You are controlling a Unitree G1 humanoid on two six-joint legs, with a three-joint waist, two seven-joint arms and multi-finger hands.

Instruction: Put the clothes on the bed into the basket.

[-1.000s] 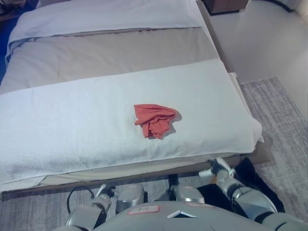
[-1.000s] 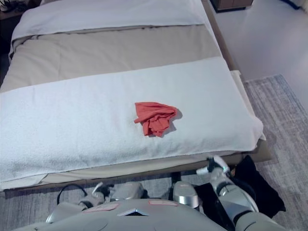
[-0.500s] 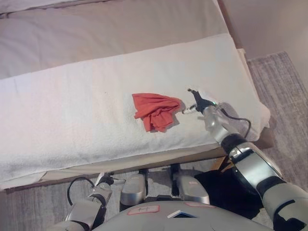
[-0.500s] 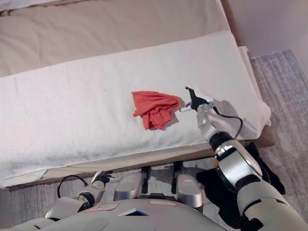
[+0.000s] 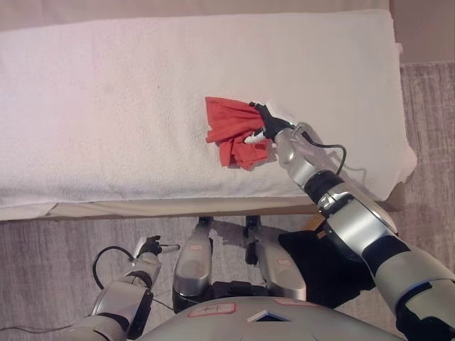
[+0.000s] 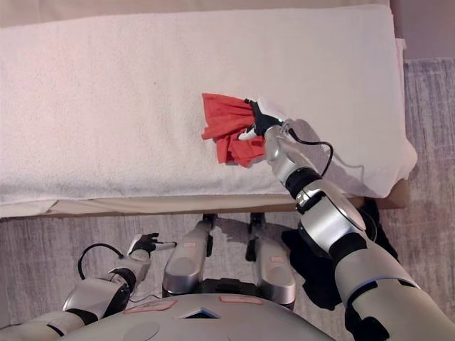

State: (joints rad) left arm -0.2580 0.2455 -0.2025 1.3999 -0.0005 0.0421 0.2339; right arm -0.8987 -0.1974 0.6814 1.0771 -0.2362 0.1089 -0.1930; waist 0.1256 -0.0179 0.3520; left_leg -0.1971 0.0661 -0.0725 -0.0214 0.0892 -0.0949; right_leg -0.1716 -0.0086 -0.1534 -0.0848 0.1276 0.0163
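Left eye view. A crumpled red garment (image 5: 237,132) lies on the white towel-like cover (image 5: 106,106) of the bed (image 5: 178,207), a little right of the picture's centre and toward the near edge of the mattress. The cloth is bunched into folds, broadest at its 10 o'clock corner and narrowing to a ragged lobe at 5 o'clock. The right robot hand (image 5: 264,126) meets the garment at its 3 o'clock edge, the dark fingers with white tips resting on the red cloth and bent toward it; whether they actually pinch the fabric cannot be told. The silver-grey right arm runs from the hand toward 5 o'clock, crossing the bed's near edge and leaving the frame at the lower right. The left robot hand (image 5: 149,248) hangs low at 7 o'clock, over the grey carpet (image 5: 57,249) in front of the bed, well apart from the garment, with one finger extended toward 3 o'clock and the others spread open too, holding nothing. A dark object (image 5: 323,266) sits on the carpet at 5 o'clock, partly hidden under the right arm.

Right eye view. The same red garment (image 6: 226,131) appears on the white cover, with the right robot hand (image 6: 257,122) against its 3 o'clock edge. The forearm slopes down toward 5 o'clock. The left robot hand (image 6: 144,246) shows at 7 o'clock above the carpet, in the same open posture.
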